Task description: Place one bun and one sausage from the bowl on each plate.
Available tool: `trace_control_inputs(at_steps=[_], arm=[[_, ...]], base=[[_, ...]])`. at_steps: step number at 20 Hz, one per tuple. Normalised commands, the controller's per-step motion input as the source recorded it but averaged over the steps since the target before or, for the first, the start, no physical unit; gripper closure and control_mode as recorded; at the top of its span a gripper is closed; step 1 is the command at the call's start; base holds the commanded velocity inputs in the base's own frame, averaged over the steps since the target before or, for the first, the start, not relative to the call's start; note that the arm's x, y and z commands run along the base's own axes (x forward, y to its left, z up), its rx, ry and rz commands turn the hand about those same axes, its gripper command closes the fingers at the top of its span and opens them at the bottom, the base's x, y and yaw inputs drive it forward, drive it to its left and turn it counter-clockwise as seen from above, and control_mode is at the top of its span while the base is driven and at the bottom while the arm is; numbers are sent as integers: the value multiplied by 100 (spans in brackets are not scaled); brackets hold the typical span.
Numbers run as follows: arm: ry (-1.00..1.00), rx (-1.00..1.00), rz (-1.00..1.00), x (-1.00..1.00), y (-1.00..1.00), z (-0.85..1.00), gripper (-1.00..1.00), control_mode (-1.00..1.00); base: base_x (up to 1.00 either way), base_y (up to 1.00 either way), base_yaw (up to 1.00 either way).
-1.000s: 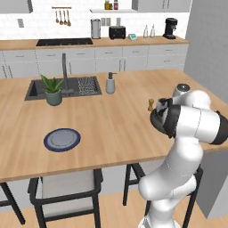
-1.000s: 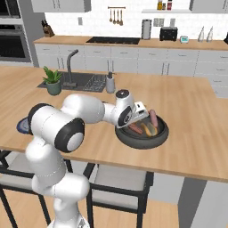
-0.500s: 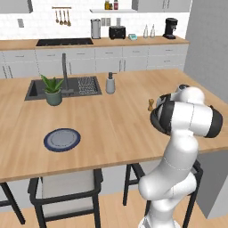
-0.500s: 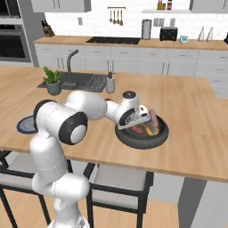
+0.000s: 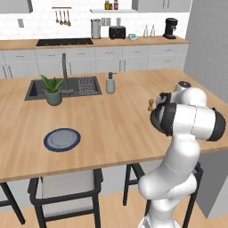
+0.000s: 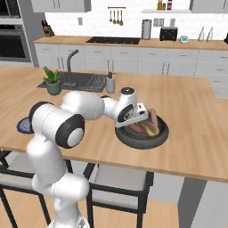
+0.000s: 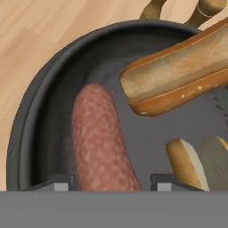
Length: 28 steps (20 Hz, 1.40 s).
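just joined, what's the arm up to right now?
The white arm's gripper is down in the wide dark grey-black bowl on the wooden counter, its fingers on either side of a reddish-brown sausage. Whether they are gripping it yet is unclear. A split golden-brown bun lies beside it in the bowl. The blue-rimmed plate carries no food yet.

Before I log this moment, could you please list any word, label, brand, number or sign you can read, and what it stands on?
No readable text.
The soap dispenser, toaster, coffee maker and shelf bottles show no legible label; too small to tell.
The bowl, sausage and bun carry no marks.
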Motion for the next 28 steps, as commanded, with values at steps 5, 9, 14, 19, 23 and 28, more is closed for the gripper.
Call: trace_control_inputs(at_steps=[5,9,14,19,23,28], arm=[[0,3,-7,-75,38,100,100,-100],[3,0,-4,-21,99,99,100,-100],[11,0,0,7,100,55,100,-100],[12,0,2,17,100,2,100,-100],[12,1,5,27,100,-10,100,-100],[10,3,7,22,100,-25,100,-100]], base=[[0,0,0],[0,0,0],[0,0,0],[0,0,0],[0,0,0],[0,0,0]])
